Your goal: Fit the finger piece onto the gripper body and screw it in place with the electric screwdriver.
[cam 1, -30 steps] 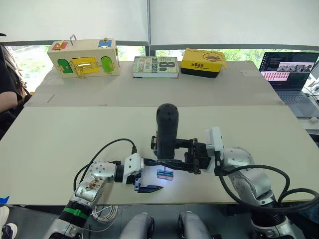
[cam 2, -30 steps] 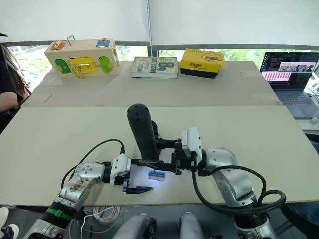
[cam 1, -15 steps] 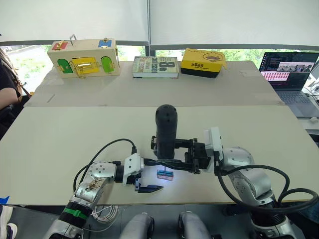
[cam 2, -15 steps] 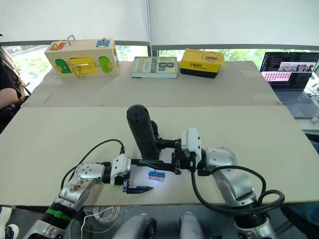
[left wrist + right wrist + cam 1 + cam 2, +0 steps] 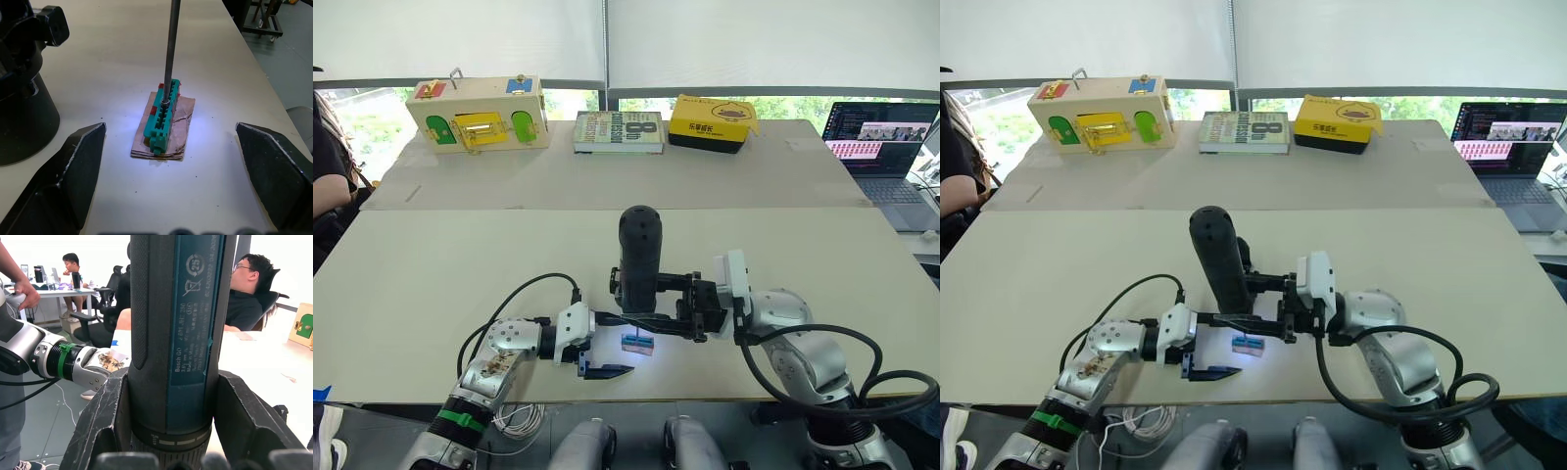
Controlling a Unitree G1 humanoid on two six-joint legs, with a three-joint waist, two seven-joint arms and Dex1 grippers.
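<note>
Left wrist view is showing the thin metal bit (image 5: 169, 49) coming straight down onto one small green block (image 5: 161, 117) sitting on a tan pad — the tip's light is pooling on the table (image 5: 122, 44) around it. Right hand (image 5: 690, 305) is clamping the one electric screwdriver (image 5: 637, 257) upright, just behind the block, so the bit meets it squarely. Left hand (image 5: 605, 345) is waiting released, fingers (image 5: 73, 166) spread wide either side of the block — probably ready to steady it. Gripper body: I can pick out part of it, but not the finger piece.
</note>
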